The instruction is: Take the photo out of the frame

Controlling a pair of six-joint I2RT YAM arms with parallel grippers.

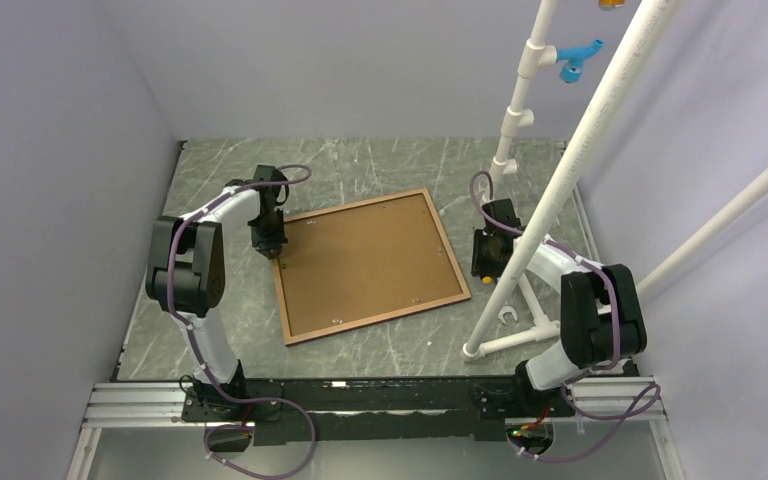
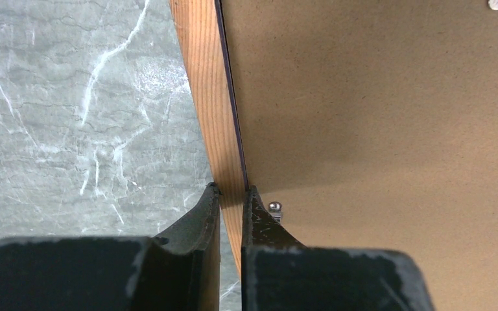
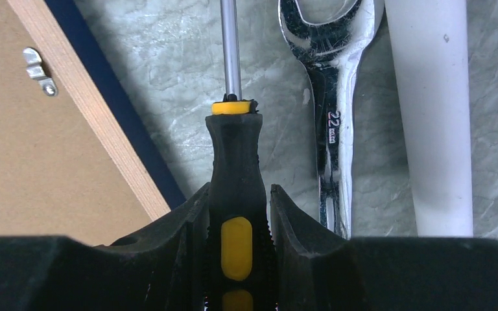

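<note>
Left gripper clamped on navy wood-backed rectangular frame, 9 o'clock edge; right gripper grips black-yellow screwdriver. Pin frame, turn silver clips w/ tip.

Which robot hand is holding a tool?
The right hand: it grips a black-and-yellow screwdriver. The left hand holds no tool and only pinches the wooden edge of the frame.

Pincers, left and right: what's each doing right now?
Left pincer: closed on the frame, at its wooden rail.
Right pincer: closed on the screwdriver handle.
</note>
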